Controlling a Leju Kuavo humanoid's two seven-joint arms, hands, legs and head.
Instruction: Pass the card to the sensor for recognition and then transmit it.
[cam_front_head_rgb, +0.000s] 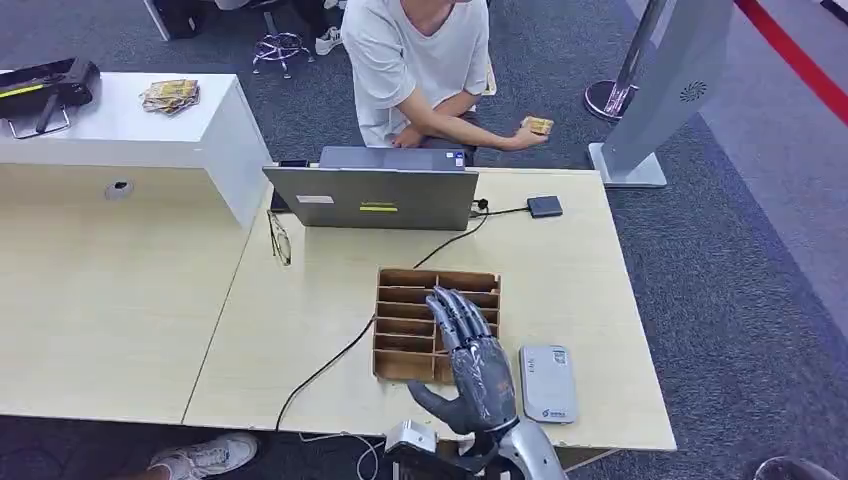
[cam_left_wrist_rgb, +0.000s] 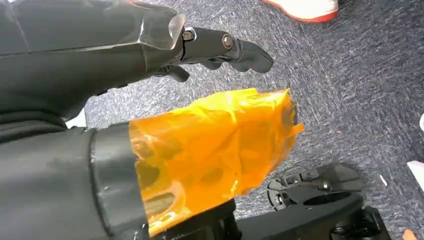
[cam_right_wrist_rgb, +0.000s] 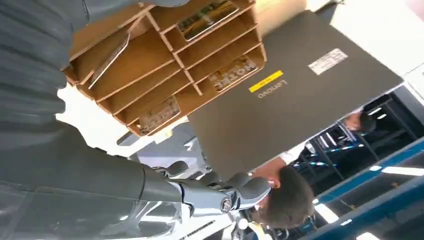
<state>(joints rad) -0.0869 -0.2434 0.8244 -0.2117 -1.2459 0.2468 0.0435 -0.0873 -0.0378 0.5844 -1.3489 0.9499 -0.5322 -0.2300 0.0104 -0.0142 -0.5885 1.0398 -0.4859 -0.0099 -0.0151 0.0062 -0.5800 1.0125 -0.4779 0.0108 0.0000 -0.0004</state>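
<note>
The robot's right hand (cam_front_head_rgb: 468, 355) hovers over the wooden card rack (cam_front_head_rgb: 404, 365) at the near middle of the light table (cam_front_head_rgb: 560, 280), fingers straight, spread and holding nothing. The left hand (cam_left_wrist_rgb: 220, 47) hangs by the robot's side above grey carpet, its fingers loosely extended with nothing in them; orange film covers part of that arm's housing.

The cards (cam_right_wrist_rgb: 232, 72) sit in the rack's slots: the right wrist view shows at least three printed cards lying flat in separate compartments, while a further slot looks bare. The sensor (cam_front_head_rgb: 548, 384), a pale flat reader, lies just right of the rack near the table's near edge. Beyond the rack stands an open laptop (cam_front_head_rgb: 375, 195), its grey back toward the robot, with a black cable trailing toward the near edge. A seated person (cam_front_head_rgb: 420, 60) on the far side extends a hand (cam_front_head_rgb: 520, 135) holding a card-like object.

A card is likely light, thin and stiff, with a slick face that offers little to grip when lying flat in a slot. The best hold appears to be a pinch on an exposed short edge, thumb beneath and fingers above, lifting clear of the dividers. Too loose a pinch could let it slide; pressing hard against the slot floor risks jamming it.
</note>
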